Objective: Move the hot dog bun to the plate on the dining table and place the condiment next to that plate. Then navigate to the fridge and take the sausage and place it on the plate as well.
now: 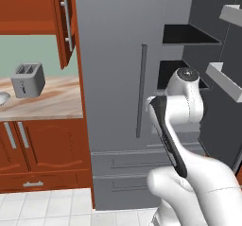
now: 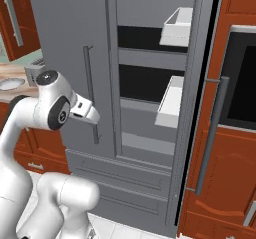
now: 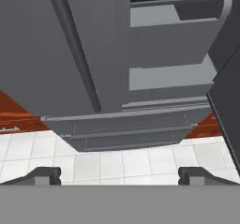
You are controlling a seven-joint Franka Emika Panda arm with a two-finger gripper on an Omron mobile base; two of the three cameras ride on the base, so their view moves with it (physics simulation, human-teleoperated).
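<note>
The grey fridge (image 1: 113, 55) (image 2: 65, 33) (image 3: 42, 54) stands right in front of me. Its left door is closed, with the long thin bar handle (image 1: 142, 90) (image 2: 90, 88) (image 3: 75, 49) running down it. Its right door is swung open, showing dark inner shelves (image 1: 189, 33) (image 2: 145, 80) and pale door bins (image 1: 224, 78) (image 2: 170, 103). Lower drawers (image 1: 123, 163) (image 3: 126, 131) sit beneath. My gripper (image 3: 119, 174) is open with nothing between its fingers; it hangs in front of the closed door near the handle and looks down at the drawers and floor. The sausage, hot dog bun, plate, condiment and dining table are out of view.
A silver toaster (image 1: 27, 80) sits on a marble counter (image 1: 47, 102) left of the fridge, over red-brown cabinets (image 1: 42, 149). A built-in oven (image 2: 245, 83) stands to the right of the open door, which has a tall bar handle on its outer face. White floor tiles (image 3: 117, 160) lie below.
</note>
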